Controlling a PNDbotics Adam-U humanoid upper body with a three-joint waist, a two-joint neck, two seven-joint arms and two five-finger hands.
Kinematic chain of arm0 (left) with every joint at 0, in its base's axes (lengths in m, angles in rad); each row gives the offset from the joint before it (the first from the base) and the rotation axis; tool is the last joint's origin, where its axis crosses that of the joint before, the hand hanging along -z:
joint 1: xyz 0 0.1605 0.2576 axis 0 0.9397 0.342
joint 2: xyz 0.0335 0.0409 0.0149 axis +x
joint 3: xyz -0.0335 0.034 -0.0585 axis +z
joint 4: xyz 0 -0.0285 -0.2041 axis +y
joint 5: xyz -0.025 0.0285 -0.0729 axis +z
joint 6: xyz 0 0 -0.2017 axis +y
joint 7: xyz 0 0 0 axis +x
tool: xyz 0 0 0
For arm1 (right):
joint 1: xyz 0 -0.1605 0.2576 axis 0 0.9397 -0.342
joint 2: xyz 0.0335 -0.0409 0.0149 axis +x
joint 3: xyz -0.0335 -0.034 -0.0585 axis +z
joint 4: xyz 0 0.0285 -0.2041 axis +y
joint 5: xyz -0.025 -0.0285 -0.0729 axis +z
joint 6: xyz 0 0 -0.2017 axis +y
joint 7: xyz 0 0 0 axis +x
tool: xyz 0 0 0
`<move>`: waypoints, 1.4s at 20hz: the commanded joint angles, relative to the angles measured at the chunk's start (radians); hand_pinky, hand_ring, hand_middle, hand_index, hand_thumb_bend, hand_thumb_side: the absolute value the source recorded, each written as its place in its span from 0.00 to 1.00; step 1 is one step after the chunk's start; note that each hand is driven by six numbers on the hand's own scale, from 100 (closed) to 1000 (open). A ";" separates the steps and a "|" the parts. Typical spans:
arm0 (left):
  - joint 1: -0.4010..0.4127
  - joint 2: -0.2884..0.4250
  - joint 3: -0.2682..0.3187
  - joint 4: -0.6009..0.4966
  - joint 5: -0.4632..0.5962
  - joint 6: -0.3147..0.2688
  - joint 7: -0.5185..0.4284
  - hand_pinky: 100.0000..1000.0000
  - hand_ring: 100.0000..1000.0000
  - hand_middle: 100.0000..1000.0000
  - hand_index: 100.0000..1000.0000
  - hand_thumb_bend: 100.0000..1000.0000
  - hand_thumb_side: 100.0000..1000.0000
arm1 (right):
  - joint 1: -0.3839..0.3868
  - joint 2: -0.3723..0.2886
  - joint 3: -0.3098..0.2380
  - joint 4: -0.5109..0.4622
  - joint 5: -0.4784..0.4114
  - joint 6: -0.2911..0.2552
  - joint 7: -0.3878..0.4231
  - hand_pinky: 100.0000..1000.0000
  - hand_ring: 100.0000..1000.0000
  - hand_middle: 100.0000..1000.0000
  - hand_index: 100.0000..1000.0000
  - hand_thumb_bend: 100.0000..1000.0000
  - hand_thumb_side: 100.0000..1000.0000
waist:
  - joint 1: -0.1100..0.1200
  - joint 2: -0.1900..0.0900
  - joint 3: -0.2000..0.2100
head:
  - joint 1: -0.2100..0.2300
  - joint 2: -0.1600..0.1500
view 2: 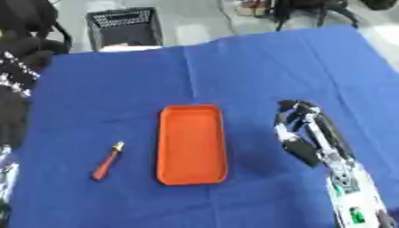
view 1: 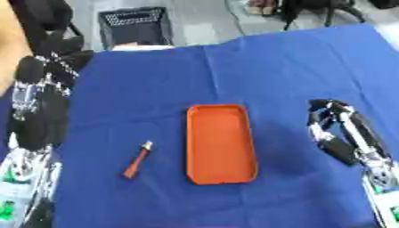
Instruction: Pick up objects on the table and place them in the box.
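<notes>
A shallow orange box (view 1: 221,143) with rounded corners lies lengthwise in the middle of the blue cloth, and nothing shows inside it. Left of it, apart from its wall, lies a small red tool (view 1: 136,164) with a pale yellowish tip pointing away from me. My left hand (view 1: 48,67) is raised over the cloth's left edge, well behind the tool, and holds nothing that I can see. To the right of the box my right hand (view 2: 305,129) hovers above the cloth, fingers relaxed and pointing away, empty.
The blue cloth (view 1: 265,67) covers the whole table. A black slatted crate (view 2: 122,26) stands on the floor beyond the far edge. Dark stand legs (view 2: 311,13) are behind the far right corner.
</notes>
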 commanded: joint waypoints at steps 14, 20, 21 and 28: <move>0.009 -0.003 -0.030 0.014 -0.051 0.009 -0.039 0.89 0.77 0.78 1.00 0.22 1.00 | -0.007 -0.006 -0.004 -0.010 0.001 -0.001 0.001 0.44 0.55 0.65 0.83 0.00 0.65 | -0.002 -0.009 -0.001 | -0.016 -0.012; 0.022 0.037 0.005 -0.030 -0.573 0.107 -0.035 0.77 0.76 0.77 0.91 0.00 0.87 | -0.007 -0.007 -0.004 -0.010 0.002 0.000 0.001 0.44 0.55 0.65 0.83 0.00 0.65 | -0.001 -0.009 0.001 | -0.018 -0.011; 0.023 0.046 0.001 -0.045 -0.712 0.142 -0.053 0.76 0.77 0.77 0.89 0.00 0.78 | -0.007 -0.007 -0.004 -0.010 0.002 -0.001 0.002 0.44 0.55 0.65 0.83 0.00 0.66 | -0.001 -0.010 0.000 | -0.017 -0.011; 0.031 0.021 -0.077 -0.088 -1.158 0.247 -0.190 0.77 0.78 0.78 0.90 0.06 0.70 | -0.010 -0.006 -0.001 -0.010 0.002 -0.002 0.005 0.44 0.55 0.65 0.83 0.00 0.65 | -0.001 -0.010 -0.006 | -0.013 -0.013</move>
